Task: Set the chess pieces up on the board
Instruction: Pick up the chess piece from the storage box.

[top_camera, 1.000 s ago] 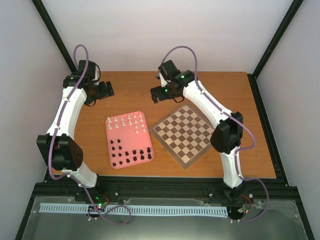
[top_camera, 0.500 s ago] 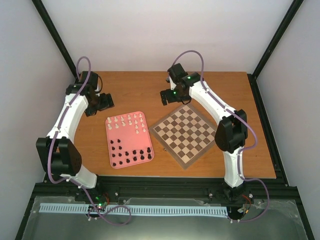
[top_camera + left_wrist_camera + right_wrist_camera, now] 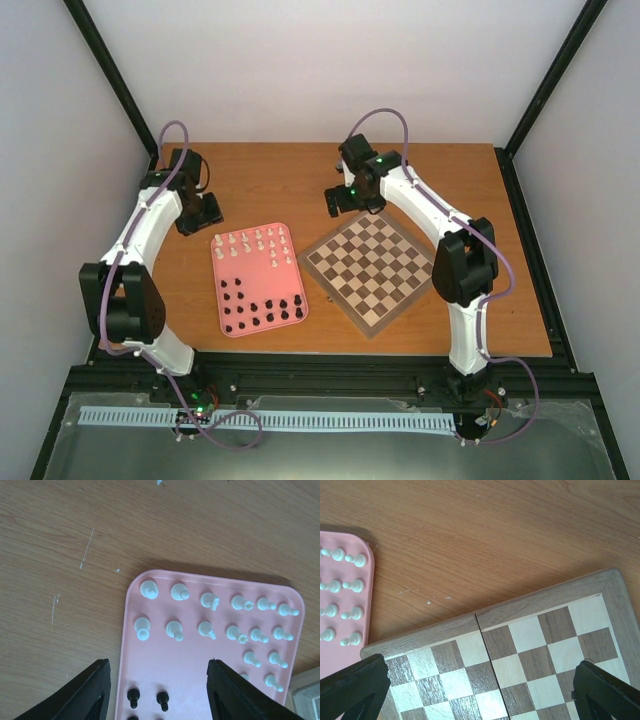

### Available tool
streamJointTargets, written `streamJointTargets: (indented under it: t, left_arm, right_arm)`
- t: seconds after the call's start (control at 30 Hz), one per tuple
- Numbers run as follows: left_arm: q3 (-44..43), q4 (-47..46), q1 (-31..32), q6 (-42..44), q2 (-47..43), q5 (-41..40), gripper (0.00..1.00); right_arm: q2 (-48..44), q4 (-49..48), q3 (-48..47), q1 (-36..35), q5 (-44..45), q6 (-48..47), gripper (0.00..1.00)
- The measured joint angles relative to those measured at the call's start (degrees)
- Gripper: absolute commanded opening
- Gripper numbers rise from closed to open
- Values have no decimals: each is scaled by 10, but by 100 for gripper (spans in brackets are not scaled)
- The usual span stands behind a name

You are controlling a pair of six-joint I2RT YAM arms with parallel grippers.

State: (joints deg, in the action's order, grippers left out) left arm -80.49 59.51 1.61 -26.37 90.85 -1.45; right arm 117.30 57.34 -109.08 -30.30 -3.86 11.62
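Note:
The board (image 3: 370, 270) lies right of centre, turned diagonally, with no pieces on its squares. The chess pieces stand on a pink tray (image 3: 250, 278): cream-white ones (image 3: 255, 243) in the far rows, black ones (image 3: 262, 310) nearer. My left gripper (image 3: 203, 212) hovers over the tray's far left corner, open, nothing between its fingers. In the left wrist view the left gripper (image 3: 159, 662) frames black pieces at the tray's left edge, white pieces (image 3: 175, 628) ahead of them. My right gripper (image 3: 343, 200) hangs open over the board's far corner, and the right gripper (image 3: 480, 661) shows checkered squares and bare table beneath.
The wooden table (image 3: 270, 180) stretches behind tray and board. The board's border (image 3: 545, 597) has a seam down its middle. The tray's edge (image 3: 367, 605) with white pawns shows at the left of the right wrist view. Black frame posts stand at the table's corners.
My left gripper has swung down toward the tray's far left corner and its jaws have narrowed. The right gripper has shifted right and nearer, over the board's far corner.

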Motion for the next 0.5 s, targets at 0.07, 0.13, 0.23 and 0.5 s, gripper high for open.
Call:
streamJointTargets:
  t: [0.07,0.13,0.23,0.5]
  left_arm:
    - [2,-4,-2,0,14,-1,55]
    - [2,-8,-6,0,30,0,55]
    - [2,-12,-10,0,54,3,52]
    - [2,-15,-12,0,85,12,49]
  right_arm:
    - [-1,-1,3,0,0,-2,100]
    - [-1,-2,6,1,0,-3,100]
    - [-1,-2,6,5,-1,-6,100]
    - [-1,-1,6,23,-6,-14,100]
